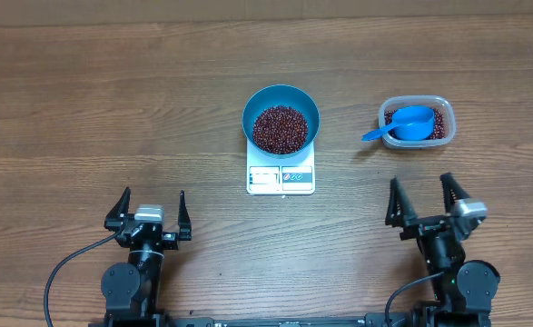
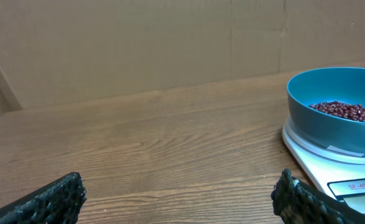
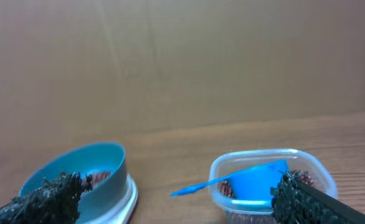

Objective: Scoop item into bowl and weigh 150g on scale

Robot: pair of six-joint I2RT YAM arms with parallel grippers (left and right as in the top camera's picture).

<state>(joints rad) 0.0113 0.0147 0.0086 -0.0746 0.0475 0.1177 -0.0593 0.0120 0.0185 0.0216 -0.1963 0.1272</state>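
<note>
The blue bowl (image 1: pixel 281 118) stands on the white scale (image 1: pixel 281 178) at the table's middle, with a heap of dark red-brown beans (image 1: pixel 279 128) inside. The left wrist view has the bowl (image 2: pixel 331 112) and scale (image 2: pixel 331 168) at its right, with beans (image 2: pixel 350 111) showing over the rim. My left gripper (image 1: pixel 150 211) rests open near the front left, nothing between its fingers. At the front right my right gripper (image 1: pixel 423 198) is open and empty too, short of the tub. In the right wrist view the bowl (image 3: pixel 101 168) is at the lower left.
A clear plastic tub (image 1: pixel 416 123) at the right holds more beans and a small blue scoop (image 1: pixel 404 123), its handle sticking out over the left rim. The right wrist view shows tub (image 3: pixel 266 167) and scoop (image 3: pixel 250 180) ahead. A cardboard wall backs the table.
</note>
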